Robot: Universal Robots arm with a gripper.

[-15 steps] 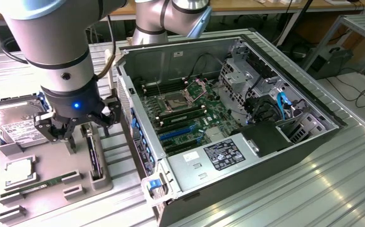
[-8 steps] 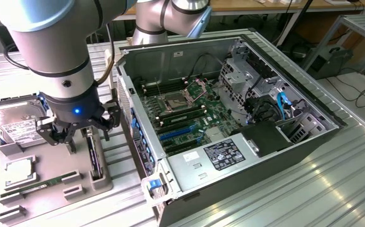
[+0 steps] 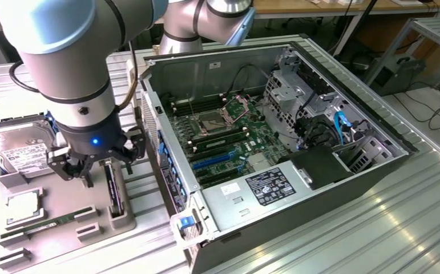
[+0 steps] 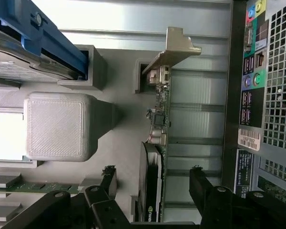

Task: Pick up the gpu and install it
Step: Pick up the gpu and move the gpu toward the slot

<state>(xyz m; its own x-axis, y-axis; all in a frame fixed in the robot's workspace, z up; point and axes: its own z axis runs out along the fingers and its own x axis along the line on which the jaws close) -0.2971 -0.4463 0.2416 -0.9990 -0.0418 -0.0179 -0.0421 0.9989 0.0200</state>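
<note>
Bench: ribbed metal table (image 3: 402,228), grey tray (image 3: 60,191).
Gpu (image 3: 114,191): on edge in a tray slot, beside the case (image 3: 197,74).
Gripper (image 3: 107,171): spread, straddling the gpu, not touching.
Handling: we judge it light, stiff, fragile; hold both flat faces.

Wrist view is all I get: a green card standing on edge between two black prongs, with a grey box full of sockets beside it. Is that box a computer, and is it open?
Observer: Yes. The computer case lies on its side with the side panel off, so its main board faces up.
Operator: Is there anywhere inside for the card to go?
Observer: The blue slots on that board look bare; no card stands in them.
</note>
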